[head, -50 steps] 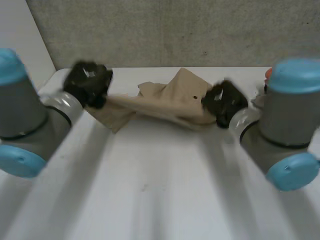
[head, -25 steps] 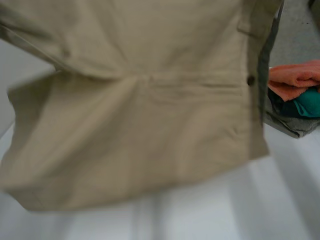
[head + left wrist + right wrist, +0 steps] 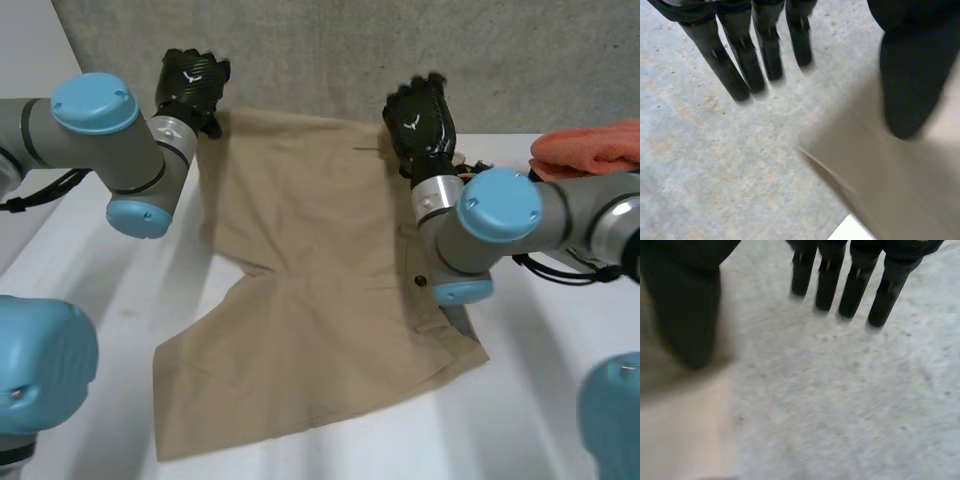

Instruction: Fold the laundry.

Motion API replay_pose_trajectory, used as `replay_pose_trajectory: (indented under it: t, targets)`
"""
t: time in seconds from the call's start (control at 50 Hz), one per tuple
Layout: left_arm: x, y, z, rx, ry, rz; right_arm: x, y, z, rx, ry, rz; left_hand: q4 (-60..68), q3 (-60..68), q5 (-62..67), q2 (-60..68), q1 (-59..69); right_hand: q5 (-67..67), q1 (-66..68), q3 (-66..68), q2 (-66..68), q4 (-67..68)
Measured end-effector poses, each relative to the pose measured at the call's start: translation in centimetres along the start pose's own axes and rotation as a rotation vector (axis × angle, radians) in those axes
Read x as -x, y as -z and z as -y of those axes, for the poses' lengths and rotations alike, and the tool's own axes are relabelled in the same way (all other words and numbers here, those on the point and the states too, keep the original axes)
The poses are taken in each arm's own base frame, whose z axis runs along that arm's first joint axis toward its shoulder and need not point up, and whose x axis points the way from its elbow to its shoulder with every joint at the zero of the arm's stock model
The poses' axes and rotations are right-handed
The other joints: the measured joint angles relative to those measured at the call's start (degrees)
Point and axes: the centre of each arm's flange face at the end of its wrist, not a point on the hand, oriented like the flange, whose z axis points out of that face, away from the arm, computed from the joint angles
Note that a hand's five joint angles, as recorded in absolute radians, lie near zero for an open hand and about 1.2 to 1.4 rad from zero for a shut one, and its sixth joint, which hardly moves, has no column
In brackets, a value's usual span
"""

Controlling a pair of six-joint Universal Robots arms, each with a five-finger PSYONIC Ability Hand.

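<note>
Beige shorts [image 3: 310, 290] are spread out over the white table [image 3: 550, 400], their far edge still in the air, waistband toward the right, legs toward the left. My left hand [image 3: 192, 85] hovers at the far left corner, a leg's hem, and my right hand [image 3: 420, 120] at the far right one. In the left wrist view the fingers [image 3: 747, 60] are straight and stand apart from the thumb [image 3: 915, 75], with the shorts [image 3: 900, 200] beneath the thumb. The right wrist view is alike: straight fingers [image 3: 855, 285], thumb [image 3: 685, 305] apart, and the shorts [image 3: 685, 430] under the thumb. Neither hand pinches the cloth.
A pile of other laundry topped by an orange cloth [image 3: 590, 150] sits at the table's far right, beside my right arm. A grey wall [image 3: 350, 50] rises just behind the table's far edge.
A second ago both hands held the shorts bunched near the far edge. They then swung the cloth up before the camera. Now it is spread out, its far edge still in the air, and both hands have opened.
</note>
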Motion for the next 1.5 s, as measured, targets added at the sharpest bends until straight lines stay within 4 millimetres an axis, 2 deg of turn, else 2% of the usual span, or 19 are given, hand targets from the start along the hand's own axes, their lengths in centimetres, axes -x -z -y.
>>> replay_pose_trajectory:
  t: [0.02,0.06,0.18,0.24,0.28,0.3,0.32,0.4,0.48,0.5,0.54,0.68,0.82,0.9,1.0,1.02,1.06,1.26,1.5]
  targets:
    - [0.3,-0.2,0.2,0.0,-0.005,0.013,0.2,-0.6,-0.3,-0.011,0.013,-0.028,-10.7,-11.4,-10.0,-11.3,-9.2,-9.4,-8.2,-9.3,-9.2,-9.6]
    - [0.9,-0.4,0.6,0.004,-0.008,0.031,0.2,-1.3,-0.6,-0.004,0.022,-0.051,-16.5,-16.8,-15.1,-16.5,-11.3,-15.1,-12.4,-16.0,-15.0,-16.2]
    - [2.6,0.5,2.7,0.06,-0.002,0.071,-1.4,-1.4,-1.2,0.144,-0.032,-0.005,-16.9,-17.2,-15.1,-17.1,-11.3,-15.5,-12.4,-17.0,-15.6,-17.1]
    - [3.4,1.9,4.0,0.124,-0.001,0.073,-3.3,-0.1,-1.3,0.292,-0.106,0.099,-16.9,-17.2,-15.1,-17.2,-11.3,-15.5,-12.4,-17.0,-15.6,-17.1]
    - [3.5,3.0,4.5,0.16,-0.003,0.061,-3.8,0.5,-1.1,0.332,-0.126,0.144,-16.9,-17.2,-15.1,-17.2,-11.3,-15.5,-12.4,-17.0,-15.6,-17.1]
    - [3.4,3.9,4.7,0.188,-0.005,0.046,-4.6,1.8,-0.9,0.4,-0.156,0.236,-16.9,-17.2,-15.1,-17.2,-11.3,-15.5,-12.4,-17.0,-15.6,-17.1]
    - [3.3,4.5,4.8,0.207,-0.007,0.034,-4.7,2.1,-0.9,0.414,-0.161,0.258,-16.9,-17.2,-15.1,-17.3,-11.3,-15.5,-12.4,-17.0,-15.6,-17.1]
    - [2.9,8.1,5.3,0.294,-0.017,-0.023,-6.1,6.6,-0.1,0.572,-0.222,0.536,-16.8,-17.2,-15.1,-17.2,-11.2,-15.5,-12.4,-17.0,-15.6,-17.1]
    - [2.1,12.6,5.3,0.388,-0.013,-0.11,-7.2,10.5,0.6,0.658,-0.265,0.727,-13.6,-14.5,-13.4,-14.0,-7.4,-12.6,-9.4,-13.7,-12.0,-14.4]
    - [2.0,13.1,5.2,0.398,-0.011,-0.121,-7.2,10.8,0.7,0.662,-0.268,0.738,-13.3,-14.4,-13.1,-13.7,-7.0,-11.2,-8.0,-12.2,-10.8,-13.1]
    - [1.2,16.3,5.2,0.464,0.007,-0.193,-7.5,12.9,1.0,0.676,-0.29,0.815,-10.0,-11.3,-9.6,-10.7,-3.6,-7.6,-4.5,-8.5,-7.5,-9.4]
    - [-1.1,23.8,4.5,0.657,0.074,-0.389,-7.0,17.3,0.8,0.617,-0.327,0.901,-1.1,-2.2,-0.6,-1.8,5.0,-0.7,2.2,-2.0,-0.5,-2.3]
    - [-2.9,28.6,3.0,0.829,0.118,-0.526,-5.3,20.3,-0.6,0.541,-0.315,0.889,-0.6,-1.9,-0.2,-1.5,5.0,1.2,3.9,-0.1,1.4,-0.5]
    - [-3.5,29.8,2.4,0.862,0.128,-0.561,-4.3,21.3,-1.4,0.509,-0.306,0.861,-0.8,-2.1,-0.4,-1.7,4.8,7.4,11.0,6.6,8.5,5.7]
    - [-3.8,30.1,1.9,0.85,0.126,-0.562,-3.5,21.6,-1.9,0.47,-0.307,0.81,-2.0,-2.4,-1.7,-2.1,4.7,26.1,27.2,25.7,27.6,25.0]
    - [-3.9,30.1,1.8,0.842,0.121,-0.557,-3.3,21.5,-2.1,0.459,-0.31,0.79,-2.0,-2.4,-1.7,-2.2,4.7,34.8,33.8,34.6,36.6,34.0]
    - [-4.0,30.1,1.7,0.832,0.114,-0.551,-3.1,21.3,-2.2,0.449,-0.318,0.762,-2.0,-2.4,-1.7,-2.3,4.7,38.7,36.2,38.4,40.1,38.1]
    - [-5.1,31.0,1.6,0.786,0.054,-0.532,-3.8,19.9,-1.5,0.476,-0.409,0.614,-2.0,-2.4,-1.7,-2.3,4.7,39.7,38.4,39.0,40.2,38.8]
    - [-6.5,31.6,1.3,0.751,-0.014,-0.521,-4.2,18.6,-0.4,0.657,-0.501,0.412,-1.9,-2.4,-1.6,-2.3,4.7,39.7,38.8,39.0,40.2,38.8]
